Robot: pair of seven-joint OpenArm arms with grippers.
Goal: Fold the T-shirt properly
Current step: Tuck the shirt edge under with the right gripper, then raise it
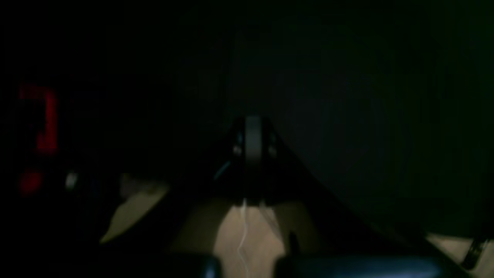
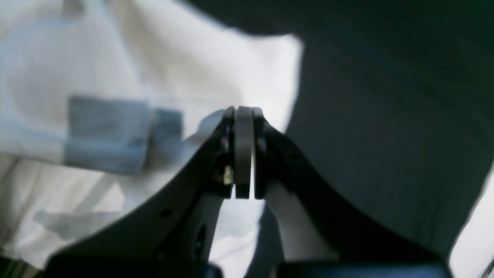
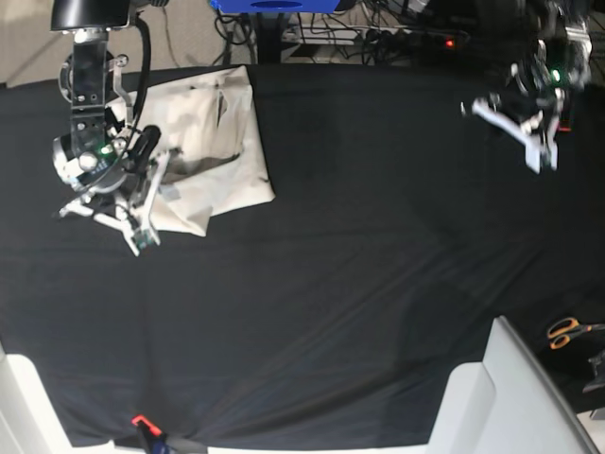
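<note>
right gripper (image 2: 244, 152) shut over t-shirt (image 2: 162, 65)

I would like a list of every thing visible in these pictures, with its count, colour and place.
T-shirt: one, cream, folded on the far left of the table in the base view.
Table cover: one, black, spread over the whole table.
Panels: pale grey-white, at the near corners.
Scissors: one pair, orange handles, right edge beyond the cloth.
Blue object: one, at the top edge; I cannot tell what it is.
Right gripper: one, shut, at the shirt's near-left edge.
Left gripper: one, shut, far right, away from the shirt.
</note>
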